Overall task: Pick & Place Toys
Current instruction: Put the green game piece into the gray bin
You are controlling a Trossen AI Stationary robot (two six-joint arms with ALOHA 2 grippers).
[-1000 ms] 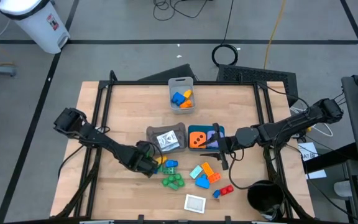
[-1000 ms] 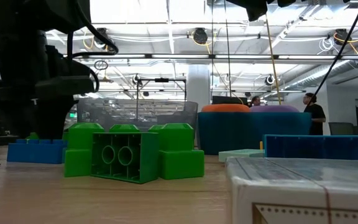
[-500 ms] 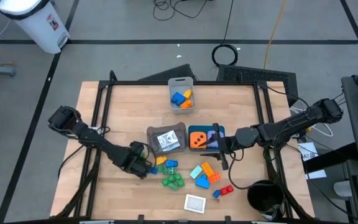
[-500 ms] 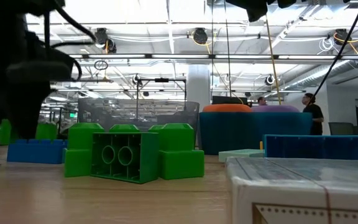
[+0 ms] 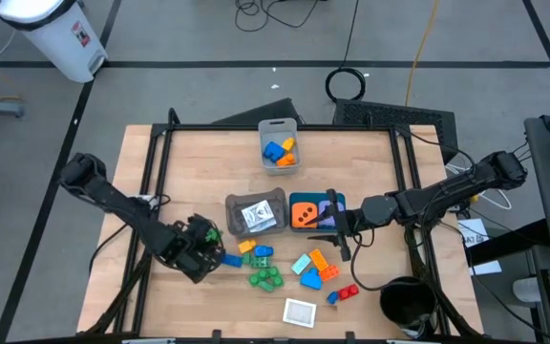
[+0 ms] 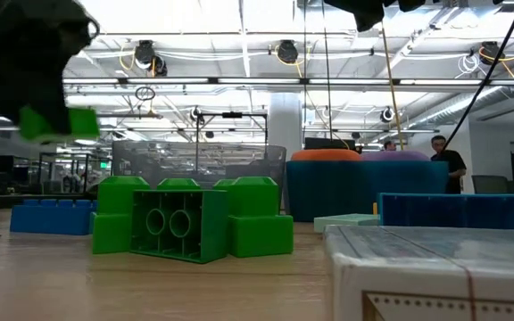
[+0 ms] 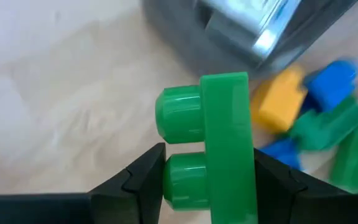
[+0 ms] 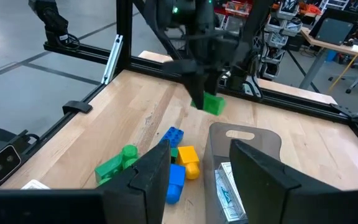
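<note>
My left gripper (image 5: 205, 241) hangs above the table's near left part, shut on a small green brick (image 7: 219, 143), which also shows in the low view (image 6: 56, 122) and the right wrist view (image 8: 213, 102). Loose toys lie on the wood to its right: yellow and blue bricks (image 5: 256, 250), a big green brick (image 5: 265, 277), blue and orange bricks (image 5: 311, 266), a red brick (image 5: 347, 292) and a white-edged card (image 5: 300, 311). My right gripper (image 5: 337, 225) waits over the teal bin (image 5: 294, 198), open (image 8: 201, 180) with nothing between its fingers. My left gripper pinches the green brick between its two fingers. One finger (image 7: 143, 177) lies against the studded top by the lower stud (image 7: 182, 186), the other (image 7: 273, 179) against the underside (image 7: 248, 168). The fingers slant down from above. The brick hangs clear of the table, studs sideways.
A grey bin (image 5: 256, 212) with cards stands beside the teal bin, which holds an orange die (image 5: 304, 213). A pale grey bin (image 5: 280, 143) with blue and orange bricks stands at the far edge. A black frame (image 5: 151, 172) rims the table. Bare wood lies left of my left gripper.
My left gripper has risen and gone toward the table's left edge, away from the pile of bricks, tipping a little. The green brick has come up with it, from table level to well clear of the wood.
</note>
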